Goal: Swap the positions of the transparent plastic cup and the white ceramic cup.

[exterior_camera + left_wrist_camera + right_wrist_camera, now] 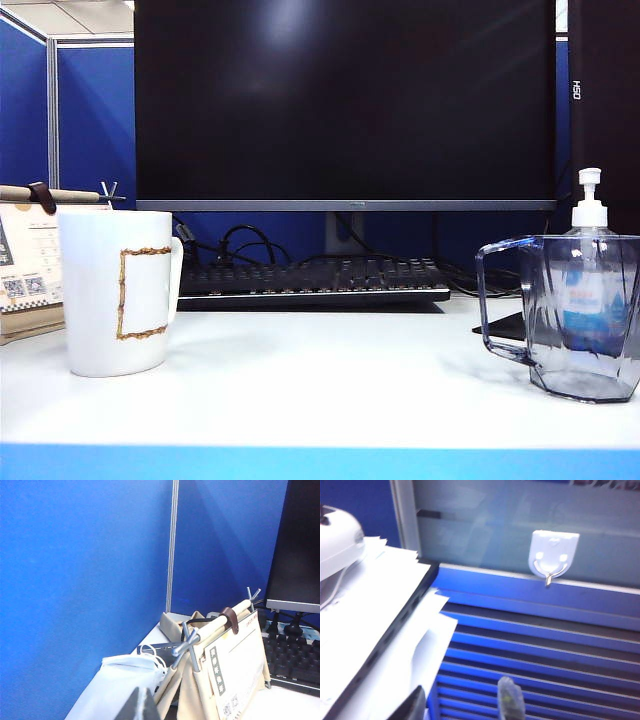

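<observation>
we see no swap progress yet: the white ceramic cup [117, 291] sits at 9 o'clock on the table [320, 390], the transparent plastic cup [570, 314] at 3 o'clock in front of the pump bottle [589, 215], well apart, both untouched. neither arm shows in the exterior view. left gripper [138, 706] is closed and empty, aimed at the canvas holder [227, 662]. right gripper [465, 702] has its jaws apart, holding nothing, pointed at the partition hook [552, 555]. both moves remain.
</observation>
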`<state>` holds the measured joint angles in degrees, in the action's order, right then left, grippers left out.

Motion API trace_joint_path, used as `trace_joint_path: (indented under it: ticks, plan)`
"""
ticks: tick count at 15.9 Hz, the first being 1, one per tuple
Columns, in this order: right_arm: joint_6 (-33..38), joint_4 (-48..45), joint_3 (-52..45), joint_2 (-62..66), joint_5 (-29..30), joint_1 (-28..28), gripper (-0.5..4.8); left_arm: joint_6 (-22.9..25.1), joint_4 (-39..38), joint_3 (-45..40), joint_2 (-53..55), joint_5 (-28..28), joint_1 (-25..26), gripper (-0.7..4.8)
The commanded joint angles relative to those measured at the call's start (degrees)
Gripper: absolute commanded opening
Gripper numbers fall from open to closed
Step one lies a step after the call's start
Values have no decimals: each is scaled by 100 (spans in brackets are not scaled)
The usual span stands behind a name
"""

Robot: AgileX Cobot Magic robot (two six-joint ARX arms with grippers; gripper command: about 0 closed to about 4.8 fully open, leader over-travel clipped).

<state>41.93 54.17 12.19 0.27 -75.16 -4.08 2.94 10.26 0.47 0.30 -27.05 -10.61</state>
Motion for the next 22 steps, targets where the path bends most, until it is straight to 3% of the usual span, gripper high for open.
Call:
trace_joint_path:
  ticks: [1,5,7,9,12,13,16,19,22]
  plan:
    - [-11,-22,-13,-7,72,-2,193,2,50,9,-4,24,2,-4]
    - [-2,-146,-13,-7,74,0,193,2,50,11,-4,24,2,-4]
    - [2,-763,-13,-7,170,0,193,2,48,11,-4,24,2,-4]
    - [-170,-1416,-13,-7,549,0,244,2,50,11,-4,24,2,-4]
    - [-789,-1502,-13,-7,1298,0,243,2,48,9,-4,24,2,-4]
    - [-1963,-1432,-13,-7,1974,0,243,2,50,9,-4,22,2,-4]
    - [-3263,-1292,-13,-7,3180,0,242,2,50,11,-4,24,2,-4]
    - [-3296,-1875,-13,-7,4422,0,242,2,50,9,-4,24,2,-4]
    - [-3298,-2367,-13,-9,6319,0,242,2,50,11,-4,24,2,-4]
